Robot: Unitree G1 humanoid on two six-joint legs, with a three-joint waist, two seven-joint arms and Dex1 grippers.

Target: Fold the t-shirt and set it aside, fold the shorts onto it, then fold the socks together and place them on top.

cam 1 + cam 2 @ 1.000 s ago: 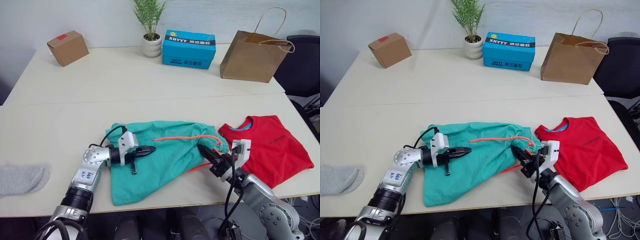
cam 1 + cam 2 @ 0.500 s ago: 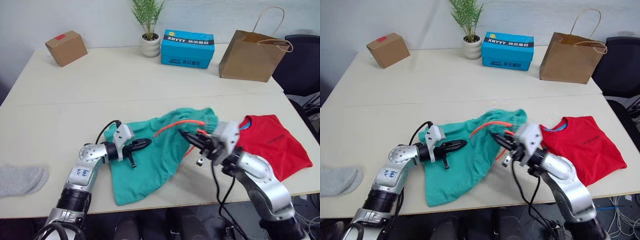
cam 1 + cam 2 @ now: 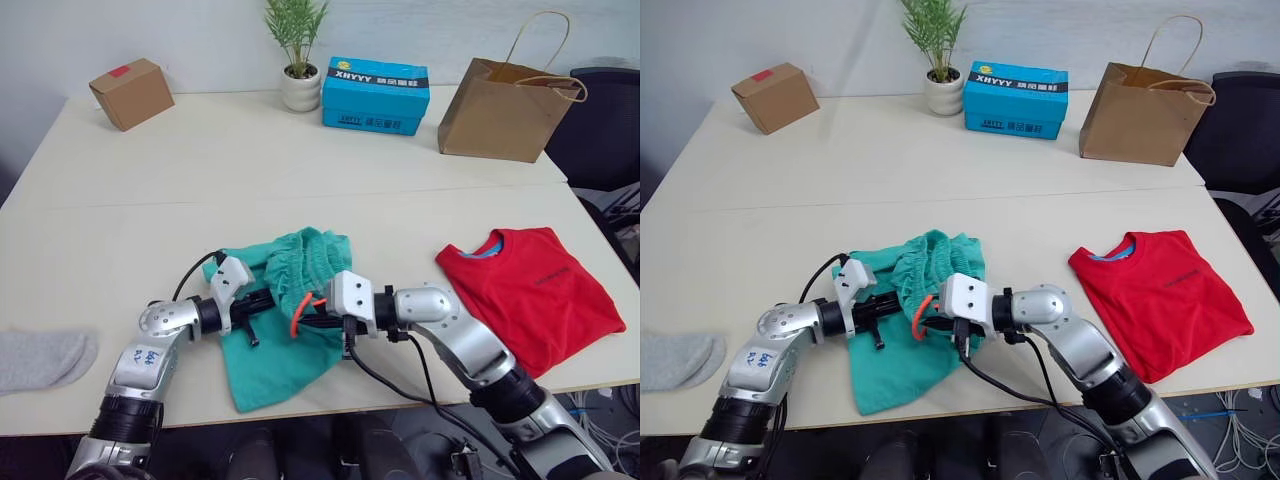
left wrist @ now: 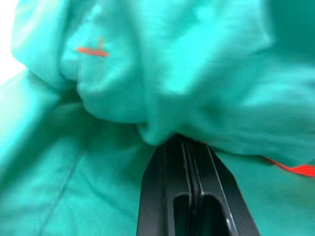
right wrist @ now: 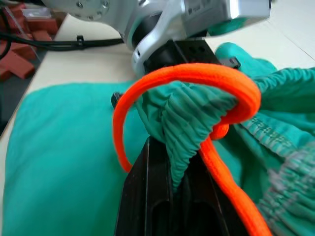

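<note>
Dragging the teal-green cloth shorts (image 3: pixel 290 305) leftward, my right gripper (image 3: pixel 312 318) stays clamped on the gathered waistband and neon orange drawstring (image 5: pixel 187 83). They've doubled over my left gripper (image 3: pixel 268 300), resting shut on cloth. The folded bright red t-shirt (image 3: pixel 530 290) waits aside.

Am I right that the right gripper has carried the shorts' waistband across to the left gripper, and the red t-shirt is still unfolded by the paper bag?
Not quite: the left eye view shows the t-shirt already folded at the table's near right edge, far from the paper bag. The right gripper does pinch the shorts by the left gripper.
</note>
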